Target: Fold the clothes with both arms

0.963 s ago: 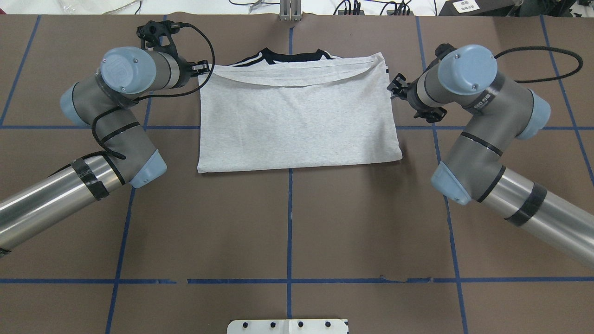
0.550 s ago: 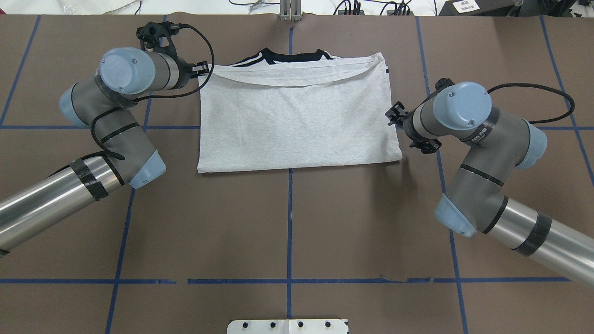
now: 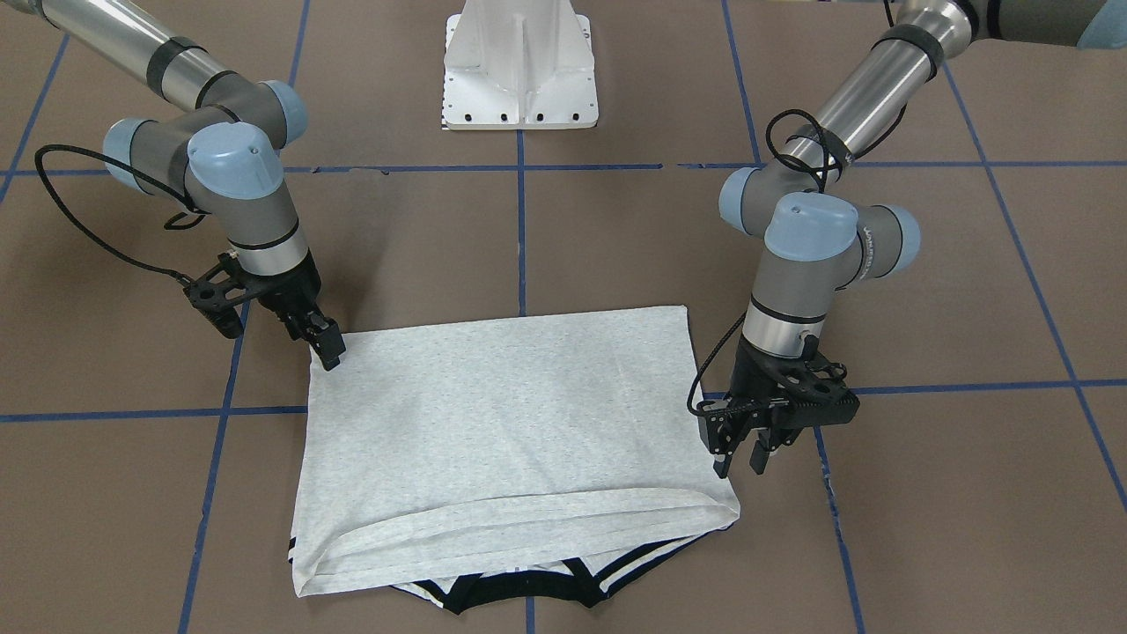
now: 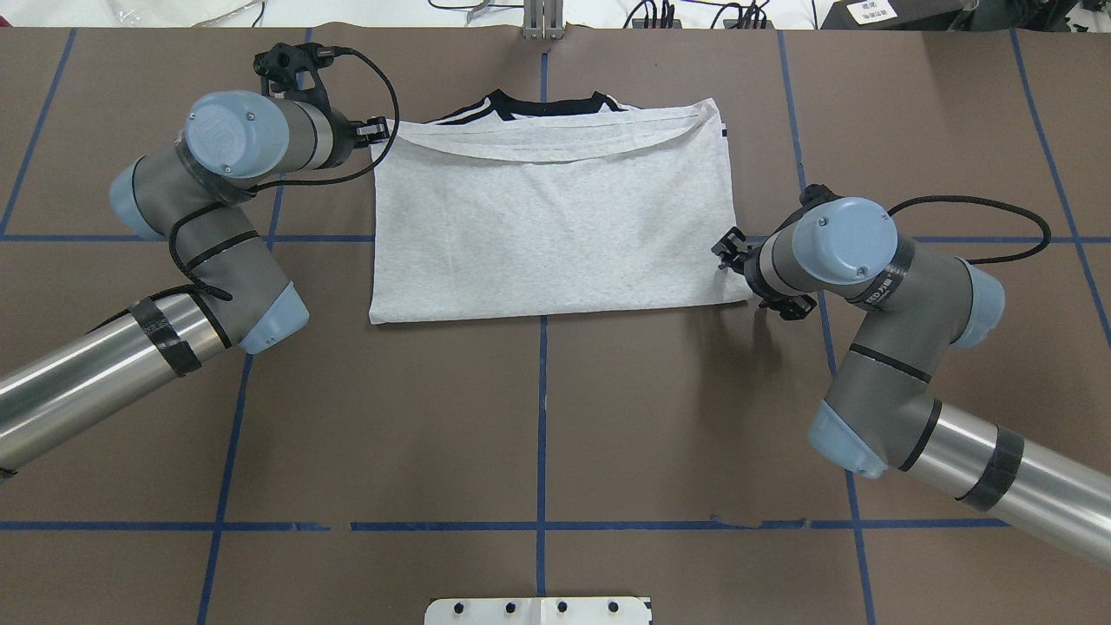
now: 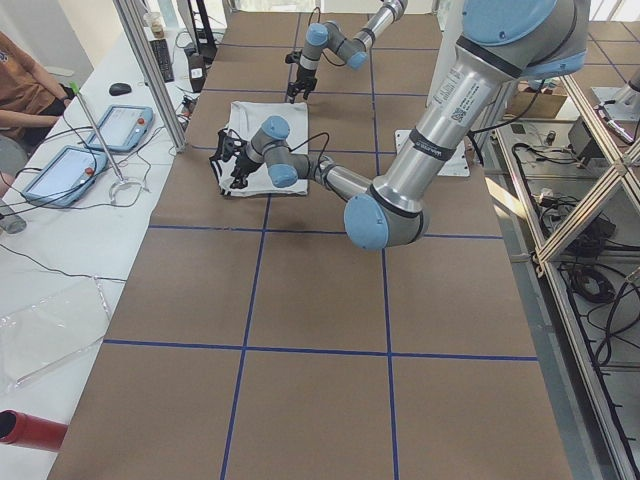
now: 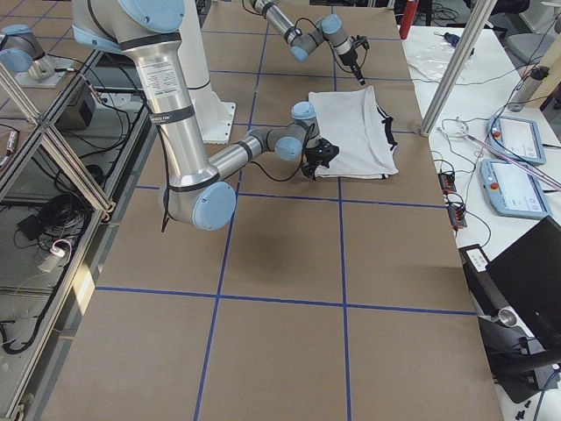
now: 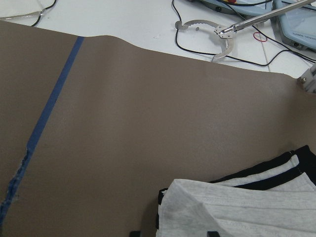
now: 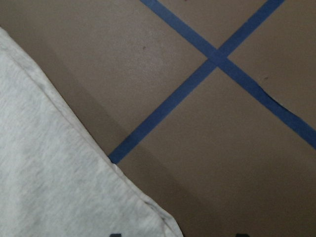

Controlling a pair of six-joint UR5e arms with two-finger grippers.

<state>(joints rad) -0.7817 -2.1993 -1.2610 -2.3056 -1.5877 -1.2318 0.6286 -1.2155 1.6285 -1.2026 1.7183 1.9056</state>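
On tabletop (image 4: 694, 417): 1 folded T-shirt (image 4: 555, 226) (black collar showing)
Left tool (image 3: 740, 458): released, by collar-end corner
Right tool (image 3: 324, 345): released, by opposite corner

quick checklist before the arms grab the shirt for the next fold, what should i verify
1. T-shirt lies flat, already folded once: ok.
2. Left gripper open beside the collar-end corner: ok.
3. Right gripper at the diagonally opposite corner, fingertips apart in its wrist view: ok.
4. Cloth gripped by either gripper: not ok, neither is shut.
5. Fingers placed to catch every layer: cannot tell.
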